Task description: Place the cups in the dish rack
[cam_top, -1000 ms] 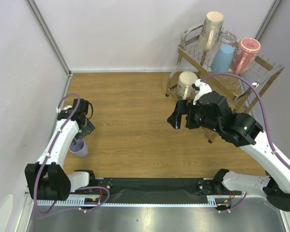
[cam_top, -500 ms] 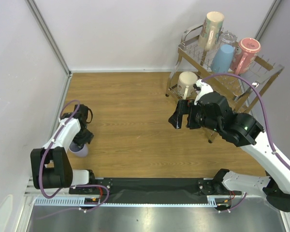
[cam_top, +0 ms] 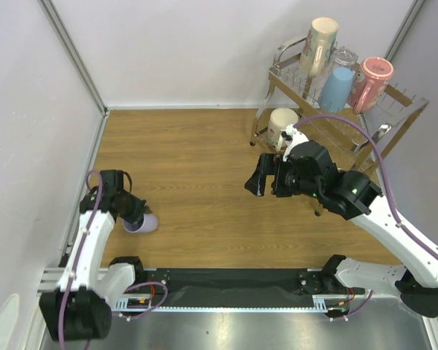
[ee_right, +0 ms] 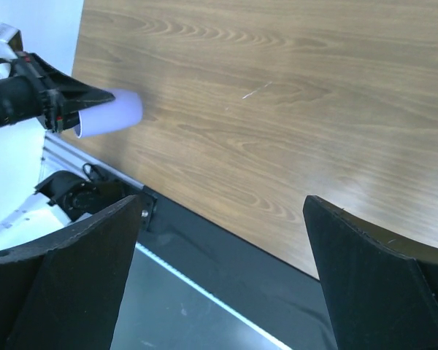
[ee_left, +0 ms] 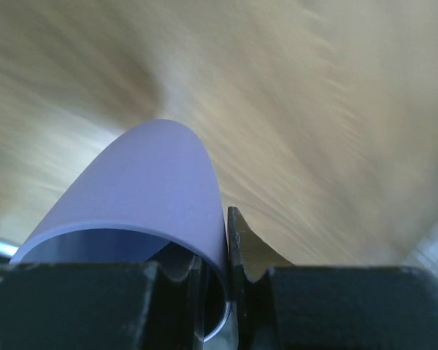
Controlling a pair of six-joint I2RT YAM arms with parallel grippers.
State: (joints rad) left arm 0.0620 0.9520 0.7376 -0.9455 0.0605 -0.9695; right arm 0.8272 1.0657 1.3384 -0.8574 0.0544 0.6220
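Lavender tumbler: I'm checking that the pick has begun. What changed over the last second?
The left gripper closed on the rim of the lavender tumbler, one finger inside, and tipped it so that its base points right. The right gripper drifted a little left, open as before. The rack and the cups on it stayed put.

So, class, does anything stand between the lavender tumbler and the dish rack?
Yes: the open right gripper hangs over the table between the lavender tumbler, pinched by the left gripper, and the dish rack. Nothing else does.
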